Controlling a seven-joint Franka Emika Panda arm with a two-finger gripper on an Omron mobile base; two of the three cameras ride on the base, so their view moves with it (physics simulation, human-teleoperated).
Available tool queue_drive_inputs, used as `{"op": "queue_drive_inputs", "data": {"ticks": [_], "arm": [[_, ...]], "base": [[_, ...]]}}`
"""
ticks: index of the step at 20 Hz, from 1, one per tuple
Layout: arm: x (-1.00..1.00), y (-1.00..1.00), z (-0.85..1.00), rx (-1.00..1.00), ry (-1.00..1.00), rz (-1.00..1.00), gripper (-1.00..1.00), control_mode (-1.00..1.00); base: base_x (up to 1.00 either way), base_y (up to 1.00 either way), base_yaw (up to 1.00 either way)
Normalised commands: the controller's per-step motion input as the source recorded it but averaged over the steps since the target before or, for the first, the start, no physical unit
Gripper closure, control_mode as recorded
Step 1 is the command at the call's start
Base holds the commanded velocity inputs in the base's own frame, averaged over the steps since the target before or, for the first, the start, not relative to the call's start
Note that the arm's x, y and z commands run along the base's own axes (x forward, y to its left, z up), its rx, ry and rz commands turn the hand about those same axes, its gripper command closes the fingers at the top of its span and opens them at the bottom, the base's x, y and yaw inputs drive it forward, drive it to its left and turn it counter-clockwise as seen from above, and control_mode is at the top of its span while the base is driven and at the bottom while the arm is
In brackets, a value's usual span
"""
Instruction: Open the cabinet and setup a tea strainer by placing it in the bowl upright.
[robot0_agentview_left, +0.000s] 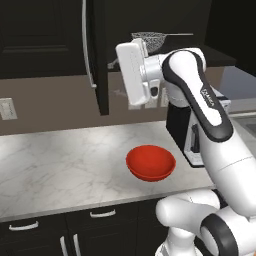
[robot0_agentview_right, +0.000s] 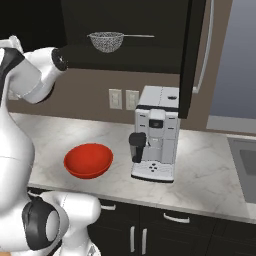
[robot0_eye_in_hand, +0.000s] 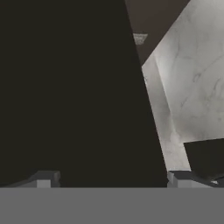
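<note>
Tea strainer (robot0_agentview_left: 150, 40) sits up on the shelf of the open cabinet (robot0_agentview_left: 102, 60) in the left base view, mesh head down and its thin handle pointing right, partly behind the arm's white hand; the cabinet door stands swung out edge-on, and the red bowl (robot0_agentview_left: 150, 162) rests on the marble counter (robot0_agentview_left: 55, 165) below, well apart from the strainer. From the right base view the strainer (robot0_agentview_right: 106, 41) lies alone on the shelf edge, the bowl (robot0_agentview_right: 88, 160) on the counter just left of the coffee machine (robot0_agentview_right: 156, 132) — not touching it. In the hand view the gripper (robot0_eye_in_hand: 113, 177) faces a dark cabinet panel, its two fingers spread wide with nothing between them.
</note>
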Motion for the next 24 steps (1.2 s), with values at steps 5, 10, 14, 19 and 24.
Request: {"op": "queue_drive_inputs", "data": {"ticks": [5, 10, 14, 19, 24], "arm": [[0.0, -0.72, -0.04, -0.23, -0.04, 0.0, -1.0, -1.0], [0.0, -0.63, -0.22, -0.45, -0.12, 0.03, -1.0, -1.0], [0.0, -0.38, -0.46, -0.66, -0.06, 0.09, -1.0, -1.0], [-0.01, -0.35, -0.64, -0.64, 0.02, 0.03, -1.0, -1.0], [0.0, -0.5, -0.38, -0.56, -0.05, 0.04, -1.0, -1.0]], "base": [[0.0, 0.0, 0.0], [0.0, 0.0, 0.0], [0.0, 0.0, 0.0], [0.0, 0.0, 0.0], [0.0, 0.0, 0.0]]}}
